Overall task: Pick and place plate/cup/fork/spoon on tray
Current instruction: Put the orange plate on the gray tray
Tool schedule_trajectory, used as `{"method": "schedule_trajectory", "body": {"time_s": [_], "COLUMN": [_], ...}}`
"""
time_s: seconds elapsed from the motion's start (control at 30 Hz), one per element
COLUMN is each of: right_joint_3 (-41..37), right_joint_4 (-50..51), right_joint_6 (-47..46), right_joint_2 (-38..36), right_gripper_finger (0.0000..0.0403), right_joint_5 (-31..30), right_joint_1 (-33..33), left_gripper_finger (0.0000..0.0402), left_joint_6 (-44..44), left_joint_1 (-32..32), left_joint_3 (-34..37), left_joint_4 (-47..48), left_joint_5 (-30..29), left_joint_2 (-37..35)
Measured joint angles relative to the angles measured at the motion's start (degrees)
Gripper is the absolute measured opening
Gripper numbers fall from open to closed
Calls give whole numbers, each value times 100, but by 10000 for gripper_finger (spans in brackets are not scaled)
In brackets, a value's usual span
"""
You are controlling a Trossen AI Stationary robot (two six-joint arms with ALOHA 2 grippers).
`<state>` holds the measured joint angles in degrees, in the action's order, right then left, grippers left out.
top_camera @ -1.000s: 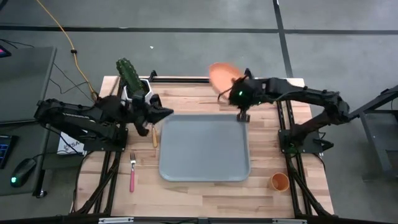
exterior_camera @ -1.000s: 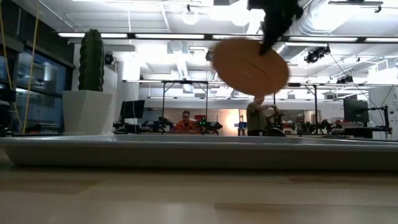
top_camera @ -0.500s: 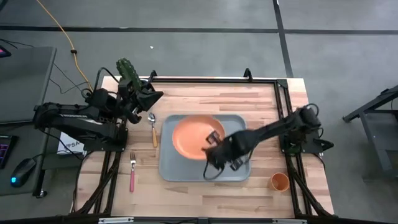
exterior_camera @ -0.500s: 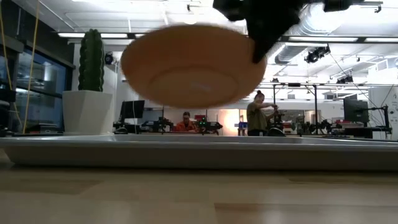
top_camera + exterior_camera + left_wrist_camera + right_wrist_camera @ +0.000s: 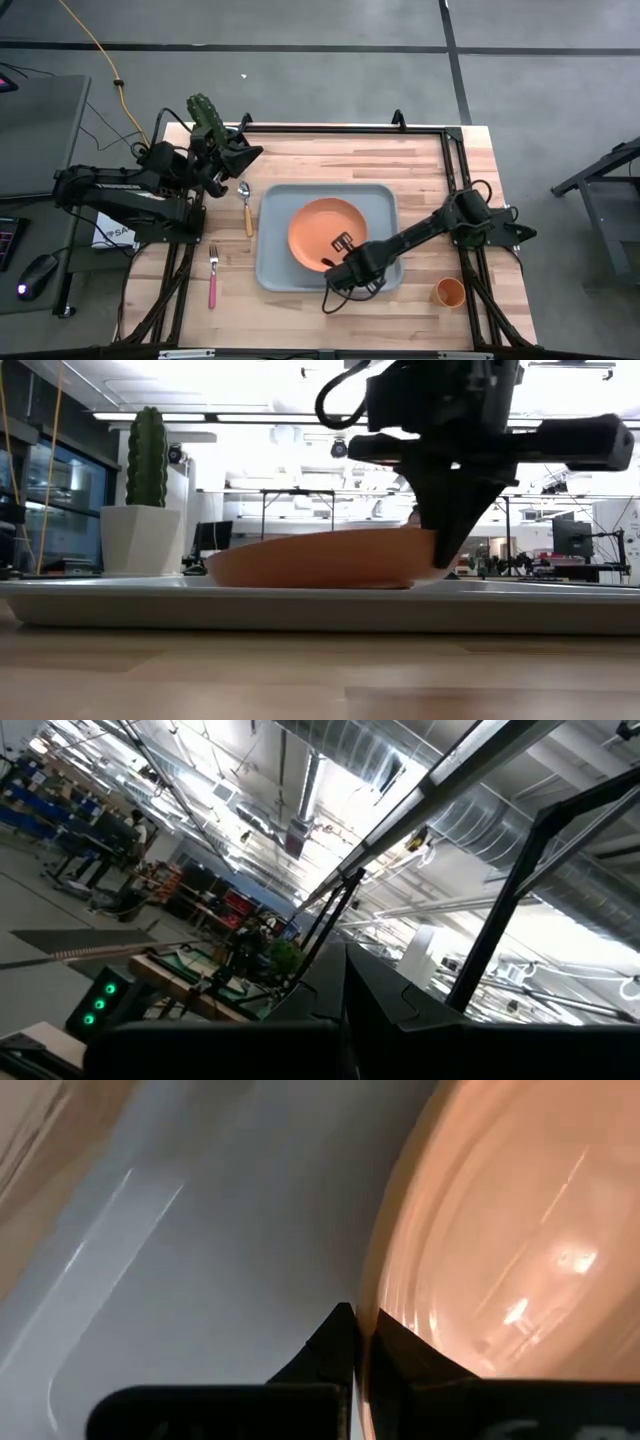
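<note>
The orange plate [image 5: 322,228] lies almost level in the pale blue-grey tray [image 5: 275,272]; the low view shows the plate [image 5: 320,565] just above the tray's rim [image 5: 300,605]. My right gripper [image 5: 338,250] is shut on the plate's near rim. My left gripper [image 5: 250,154] is shut, empty and tipped upward at the far left beside the cactus. The spoon [image 5: 246,206] lies on the table left of the tray. The pink-handled fork [image 5: 212,276] lies nearer the front. The orange cup [image 5: 449,291] stands at the near right. My right gripper pinches the plate's rim [image 5: 372,1295] on its near side, one finger [image 5: 335,1342] outside and one over the plate's inner face. The fingers come slanting down from the near right. The held side [image 5: 425,555] sits slightly higher; whether the plate's base touches the tray is hidden by the tray's rim.
A white pot with a green cactus [image 5: 207,120] stands at the far left corner next to my left arm. Bare tray floor [image 5: 200,1260] shows left of the plate. People stand in the room behind the table.
My right gripper has carried the plate from above the table's far edge toward the near edge and down into the tray; the plate has gone from steeply tilted to almost level. My left gripper has drawn back from the spoon toward the far left and tipped upward.
</note>
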<state>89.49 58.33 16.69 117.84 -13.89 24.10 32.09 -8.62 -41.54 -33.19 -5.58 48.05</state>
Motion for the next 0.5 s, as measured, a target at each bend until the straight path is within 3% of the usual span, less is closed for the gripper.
{"method": "schedule_trajectory", "body": {"time_s": [0.33,0.5], "right_joint_3": [0,0], "right_joint_4": [-446,-433], "right_joint_6": [-275,-275], "right_joint_2": [0,-2], "right_gripper_finger": [3,32], "right_joint_5": [411,462], "right_joint_1": [-2,0], "left_gripper_finger": [0,0], "left_joint_6": [83,179], "left_joint_1": [2,2], "left_joint_3": [2,2], "left_joint_4": [11,11], "left_joint_5": [2,6], "left_joint_2": [0,0]}}
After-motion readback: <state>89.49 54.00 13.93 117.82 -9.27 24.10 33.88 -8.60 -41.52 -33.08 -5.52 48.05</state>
